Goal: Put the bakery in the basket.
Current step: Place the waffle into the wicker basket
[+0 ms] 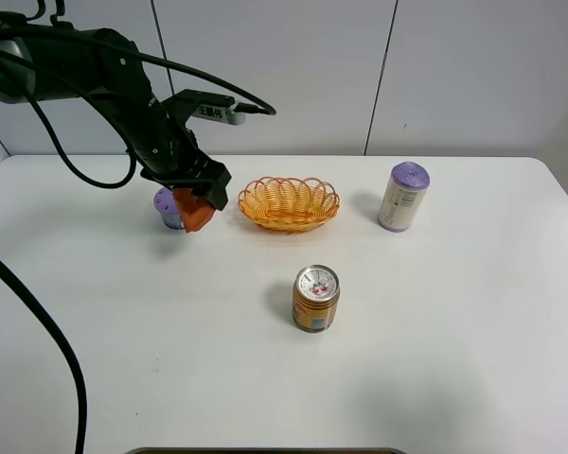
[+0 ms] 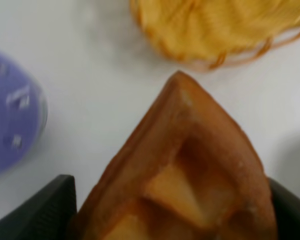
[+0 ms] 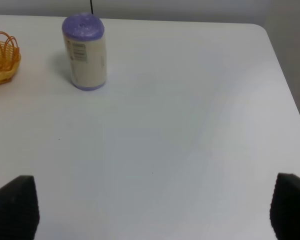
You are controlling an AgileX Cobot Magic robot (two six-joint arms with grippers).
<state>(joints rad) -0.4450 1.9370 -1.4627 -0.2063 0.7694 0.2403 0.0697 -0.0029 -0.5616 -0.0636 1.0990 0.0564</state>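
My left gripper (image 1: 197, 204) is shut on the bakery (image 1: 195, 214), an orange-brown waffle wedge, and holds it above the table just left of the basket (image 1: 289, 202). In the left wrist view the bakery (image 2: 185, 175) fills the lower middle between the dark fingers (image 2: 40, 212), with the basket's looped rim (image 2: 225, 30) beyond its tip. The basket is empty. My right gripper is out of the exterior high view; in the right wrist view its fingertips (image 3: 12, 205) stand wide apart and hold nothing, and the basket's edge (image 3: 2, 57) shows far off.
A small purple-topped cup (image 1: 168, 209) stands right behind the held bakery, also in the left wrist view (image 2: 12, 125). A gold drink can (image 1: 315, 298) stands in front of the basket. A purple-lidded round container (image 1: 403, 197) stands to the basket's right, also in the right wrist view (image 3: 85, 52).
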